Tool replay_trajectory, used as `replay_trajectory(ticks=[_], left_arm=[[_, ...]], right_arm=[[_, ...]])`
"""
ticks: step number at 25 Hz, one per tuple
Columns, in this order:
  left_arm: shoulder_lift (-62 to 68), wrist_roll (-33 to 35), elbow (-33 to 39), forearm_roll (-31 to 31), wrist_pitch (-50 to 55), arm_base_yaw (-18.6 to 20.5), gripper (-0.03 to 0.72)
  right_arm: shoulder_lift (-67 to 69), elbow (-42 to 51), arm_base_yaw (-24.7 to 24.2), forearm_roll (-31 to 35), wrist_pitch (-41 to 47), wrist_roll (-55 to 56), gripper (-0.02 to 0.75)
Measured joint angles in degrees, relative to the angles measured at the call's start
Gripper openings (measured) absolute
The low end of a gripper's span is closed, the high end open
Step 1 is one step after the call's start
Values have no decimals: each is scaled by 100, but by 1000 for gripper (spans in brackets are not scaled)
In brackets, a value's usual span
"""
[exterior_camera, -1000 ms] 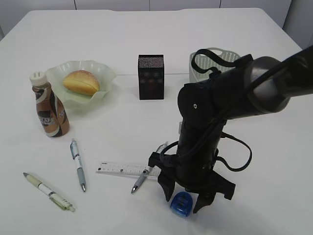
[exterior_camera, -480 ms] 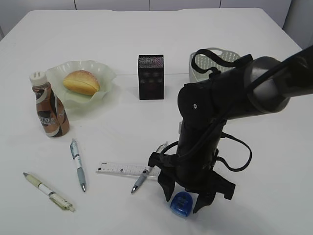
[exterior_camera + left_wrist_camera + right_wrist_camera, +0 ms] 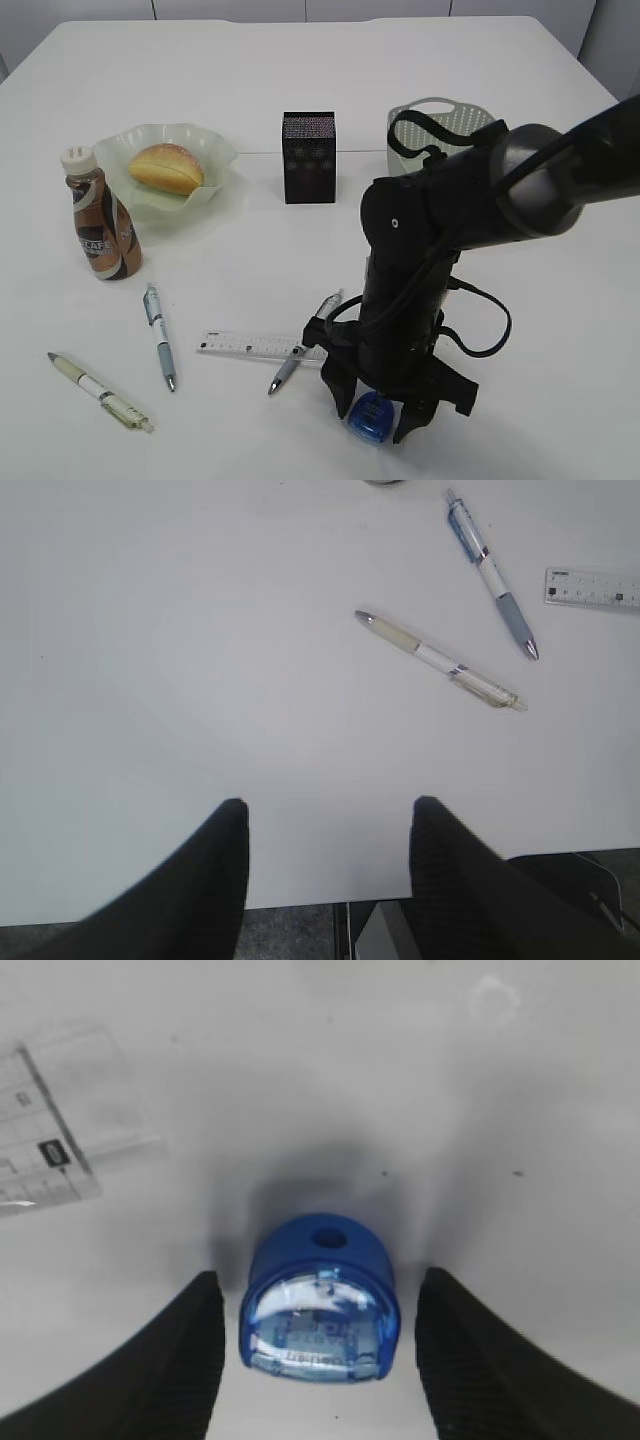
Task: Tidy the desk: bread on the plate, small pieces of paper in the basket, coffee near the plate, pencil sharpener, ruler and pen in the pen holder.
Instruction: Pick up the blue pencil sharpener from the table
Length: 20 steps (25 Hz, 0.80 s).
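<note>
Right gripper (image 3: 379, 415) is low over the desk (image 3: 250, 80) near its front edge, fingers spread wide on either side of the blue pencil sharpener (image 3: 320, 1300). In the right wrist view there is a clear gap between each finger and the sharpener; nothing is held. Left gripper (image 3: 330, 865) is parked off to the left over the desk edge, fingers partly apart and empty.

Risks, as I judge them:
- The sharpener is rounded and smooth. If the fingers close off-centre or too high on the dome, it could squirt out sideways or toward the desk edge.
- The ruler (image 3: 262, 346) ends just beside the sharpener, and a grey pen (image 3: 304, 344) lies across that end. A finger drifting left on the way down could nudge either.
- Fingertips appear very near the desk surface; further descent could press them into it.
- The pen holder (image 3: 308, 157) has a narrow mouth and stands well apart from here; a skewed grip could leave the sharpener catching on the rim.

Count:
- Pens: 3 (grey one across the ruler, blue-and-white pen (image 3: 159, 336), pale green pen (image 3: 99, 391)).
- Ruler: 1. Sharpener: 1. Pen holder: 1.
- Bread (image 3: 166, 167): 1, already on the plate (image 3: 215, 150).
- Coffee (image 3: 100, 215): 1, upright just beside the plate.
- Basket (image 3: 435, 118): 1, partly hidden behind the right arm.
- Paper scraps: none visible on the desk; basket contents cannot be seen.
</note>
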Motion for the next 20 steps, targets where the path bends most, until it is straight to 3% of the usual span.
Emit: replay_trajectory(ticks=[4,11,20], left_arm=[[0,0,0,0,0,0,374],[0,0,0,0,0,0,373],[0,0,0,0,0,0,373]], right_arm=[[0,0,0,0,0,0,463],[0,-10,0,-19,-11,0,333],[0,-45,0,-73,110,-1185,316]])
